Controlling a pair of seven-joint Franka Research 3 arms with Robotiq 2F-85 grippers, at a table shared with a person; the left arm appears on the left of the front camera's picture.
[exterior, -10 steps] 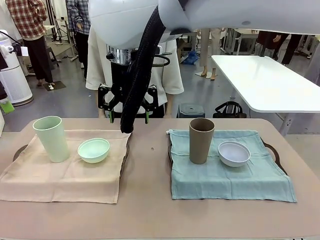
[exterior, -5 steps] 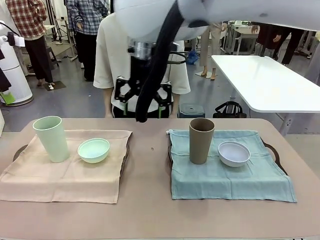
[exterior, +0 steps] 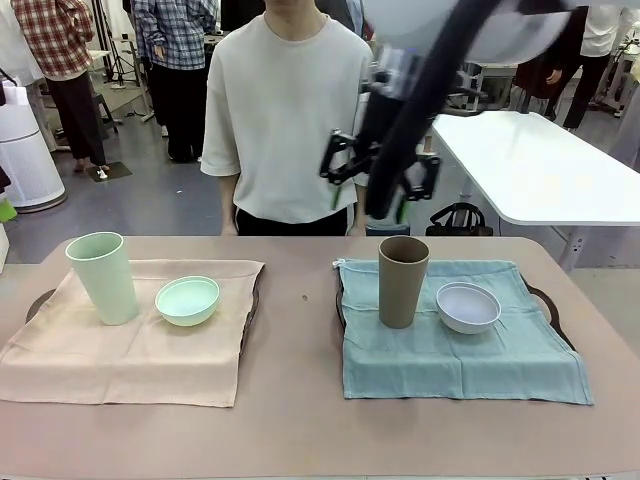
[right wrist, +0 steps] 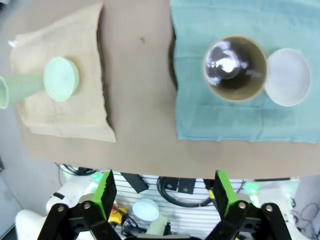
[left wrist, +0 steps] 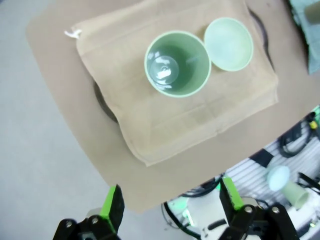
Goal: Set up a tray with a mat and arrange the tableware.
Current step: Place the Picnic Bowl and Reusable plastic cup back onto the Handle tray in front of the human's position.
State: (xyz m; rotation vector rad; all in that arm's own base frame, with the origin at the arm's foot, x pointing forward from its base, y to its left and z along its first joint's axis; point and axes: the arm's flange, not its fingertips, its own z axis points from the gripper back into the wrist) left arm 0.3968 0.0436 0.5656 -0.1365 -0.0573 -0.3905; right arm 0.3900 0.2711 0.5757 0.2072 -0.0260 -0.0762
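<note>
Your table [exterior: 300, 350] carried two trays, each under a cloth: the beige mat [exterior: 130, 345] on the left, the blue mat [exterior: 455, 345] on the right. On the beige one stood the green cup [exterior: 103, 277] upright, with the green bowl [exterior: 187, 300] just beside it; on the blue one the brown cup [exterior: 403, 281] and white bowl [exterior: 468, 306] sat likewise. Your right gripper [exterior: 380, 170] hung high above the table – fingers spread, holding nothing. Your left gripper [left wrist: 170, 200] looked down over the beige mat, also spread and empty.

Front cam level across table [exterior: 300, 420]; wrist cams high overhead, same table.
</note>
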